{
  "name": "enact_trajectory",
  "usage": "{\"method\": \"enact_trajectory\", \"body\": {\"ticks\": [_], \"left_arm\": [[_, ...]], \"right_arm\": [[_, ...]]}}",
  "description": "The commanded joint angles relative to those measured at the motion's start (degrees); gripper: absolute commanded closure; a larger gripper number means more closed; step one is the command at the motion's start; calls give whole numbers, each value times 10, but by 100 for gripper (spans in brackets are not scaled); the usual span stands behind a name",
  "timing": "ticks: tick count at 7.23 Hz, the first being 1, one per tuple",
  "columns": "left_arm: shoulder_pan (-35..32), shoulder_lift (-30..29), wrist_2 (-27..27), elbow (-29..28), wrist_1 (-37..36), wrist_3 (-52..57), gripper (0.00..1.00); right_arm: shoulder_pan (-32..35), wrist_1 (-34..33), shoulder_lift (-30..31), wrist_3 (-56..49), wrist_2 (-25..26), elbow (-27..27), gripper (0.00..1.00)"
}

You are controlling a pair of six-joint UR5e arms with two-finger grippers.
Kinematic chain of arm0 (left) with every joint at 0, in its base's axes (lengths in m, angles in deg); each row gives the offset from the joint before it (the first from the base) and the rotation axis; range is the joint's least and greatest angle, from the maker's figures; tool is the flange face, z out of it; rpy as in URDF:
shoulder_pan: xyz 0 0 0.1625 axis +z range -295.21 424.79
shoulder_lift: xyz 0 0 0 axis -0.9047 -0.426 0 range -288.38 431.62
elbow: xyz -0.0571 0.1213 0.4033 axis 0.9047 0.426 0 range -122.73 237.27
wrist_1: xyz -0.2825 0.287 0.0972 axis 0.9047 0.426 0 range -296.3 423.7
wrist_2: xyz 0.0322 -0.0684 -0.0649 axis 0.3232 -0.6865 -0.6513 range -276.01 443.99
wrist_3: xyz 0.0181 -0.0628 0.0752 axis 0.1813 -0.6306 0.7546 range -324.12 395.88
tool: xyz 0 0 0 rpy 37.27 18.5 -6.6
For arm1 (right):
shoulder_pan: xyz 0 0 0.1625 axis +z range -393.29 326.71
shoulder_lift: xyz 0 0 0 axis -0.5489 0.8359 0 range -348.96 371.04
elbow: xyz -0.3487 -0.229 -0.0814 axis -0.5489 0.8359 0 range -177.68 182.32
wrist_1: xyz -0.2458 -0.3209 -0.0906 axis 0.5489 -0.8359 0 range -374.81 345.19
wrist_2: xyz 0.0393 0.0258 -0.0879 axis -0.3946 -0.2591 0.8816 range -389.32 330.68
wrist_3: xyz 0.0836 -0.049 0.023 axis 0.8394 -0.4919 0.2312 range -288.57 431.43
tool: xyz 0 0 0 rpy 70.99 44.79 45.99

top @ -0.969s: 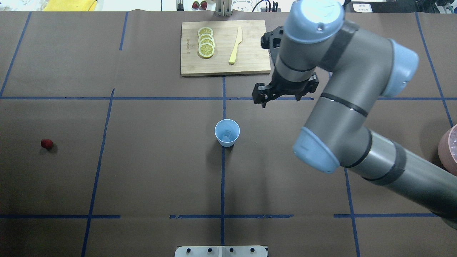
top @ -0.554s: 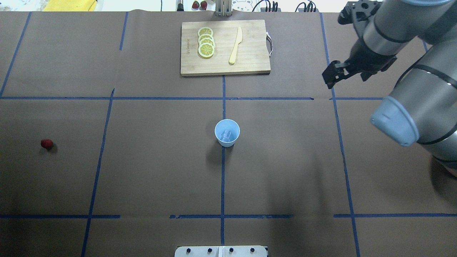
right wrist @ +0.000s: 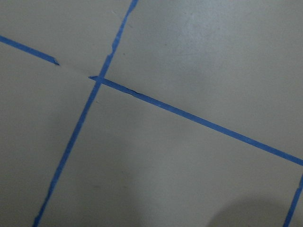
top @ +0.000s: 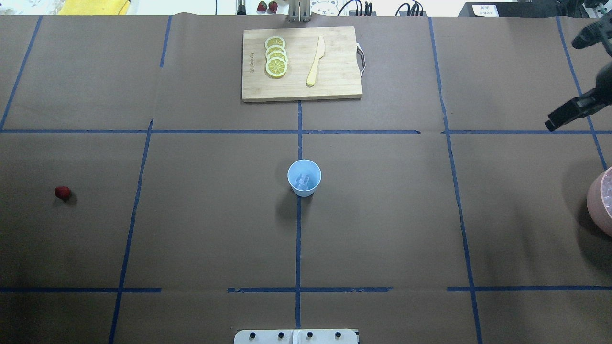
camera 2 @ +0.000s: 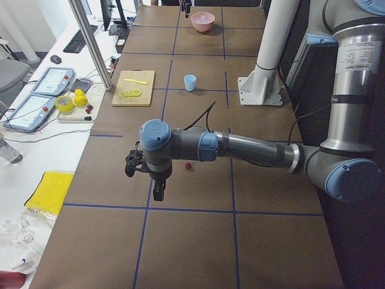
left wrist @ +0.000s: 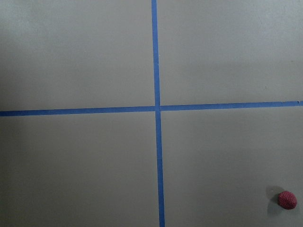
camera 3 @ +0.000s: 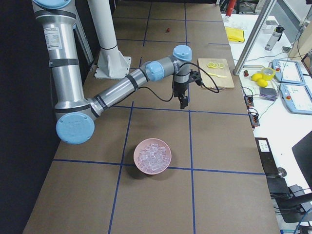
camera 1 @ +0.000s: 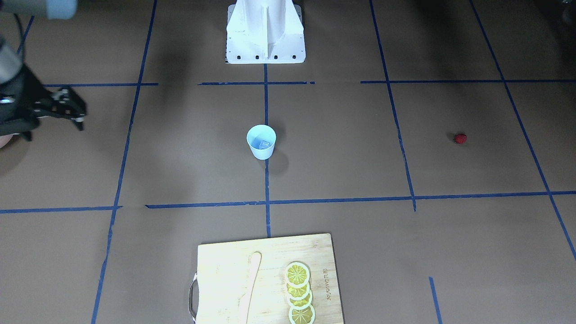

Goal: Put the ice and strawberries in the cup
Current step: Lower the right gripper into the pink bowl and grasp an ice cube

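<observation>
The pale blue cup (top: 304, 177) stands upright at the table's centre, also in the front view (camera 1: 261, 141), with a clear ice cube (top: 303, 180) inside. More ice (camera 3: 152, 155) fills the pink bowl. The red strawberry (top: 62, 192) lies far left on the table, at the lower right of the left wrist view (left wrist: 287, 200). My right gripper (camera 1: 53, 129) is open and empty, up in the air near the bowl; one of its fingers (top: 569, 113) shows at the overhead view's right edge. My left gripper (camera 2: 144, 183) hovers near the strawberry (camera 2: 188, 165); I cannot tell whether it is open.
A wooden cutting board (top: 334, 86) with lemon slices (top: 276, 56) and a yellow knife (top: 315, 61) lies at the far centre. The pink bowl (top: 597, 203) sits at the right edge. The white robot base (camera 1: 265, 31) stands in front of the cup. Blue tape lines grid the brown table.
My right arm has swung away from beside the cup to the far right edge of the overhead view, uncovering the pink bowl. The cup, its ice and the strawberry have not moved.
</observation>
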Motion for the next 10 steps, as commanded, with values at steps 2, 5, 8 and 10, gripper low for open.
{"method": "enact_trajectory", "body": {"ticks": [2, 5, 8, 10], "left_arm": [[-2, 2, 0, 11, -1, -9, 0], [-2, 20, 0, 36, 0, -25, 0], [-2, 20, -1, 47, -1, -35, 0], [-2, 22, -1, 55, -1, -35, 0]], "right_arm": [[52, 97, 130, -113, -6, 11, 0], [85, 100, 182, -199, -6, 26, 0], [87, 258, 227, -190, -8, 111, 1], [86, 265, 225, -192, -8, 141, 1]]}}
